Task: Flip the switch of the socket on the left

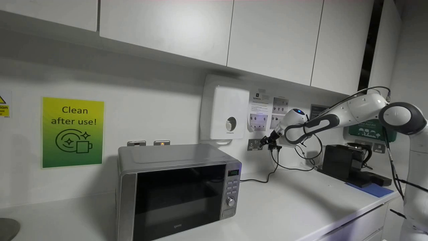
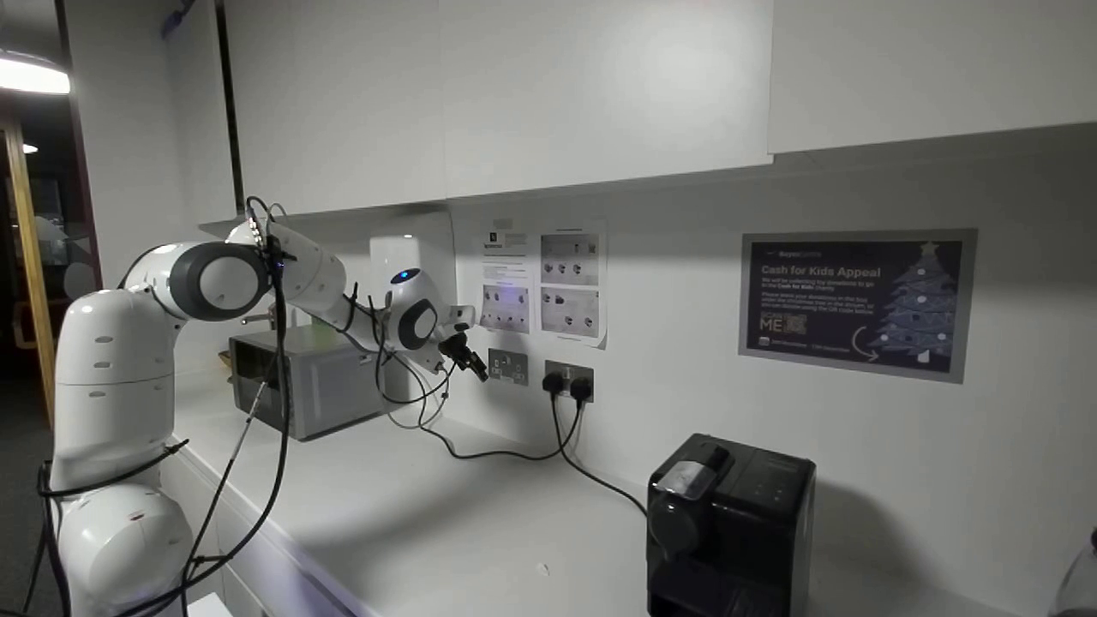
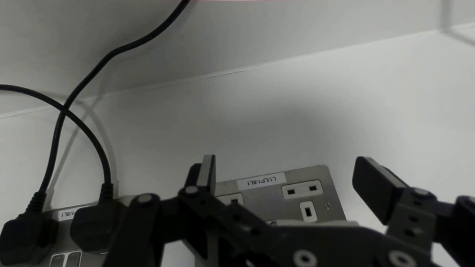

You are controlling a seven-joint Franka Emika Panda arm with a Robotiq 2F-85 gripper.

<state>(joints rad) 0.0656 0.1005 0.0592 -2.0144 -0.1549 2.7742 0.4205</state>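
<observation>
The left socket is a grey metal double plate on the wall, with no plugs in it; it shows in both exterior views (image 1: 253,145) (image 2: 508,367). In the wrist view the plate (image 3: 263,200) is upside down between the fingers, with white pin holes and a label. Its switches are mostly hidden behind the gripper there and too small to read in the exterior views. My gripper (image 3: 285,165) is open and empty, its fingers spread either side of the plate's visible part. In both exterior views the gripper (image 1: 262,143) (image 2: 480,368) is close to the plate; contact cannot be told.
A right socket (image 2: 569,371) holds two black plugs (image 2: 582,389) with cables running to the counter (image 2: 480,514). A microwave (image 1: 180,194) stands on one side, a black coffee machine (image 2: 728,523) on the other. A white dispenser (image 1: 225,110) and cupboards (image 1: 274,40) are above.
</observation>
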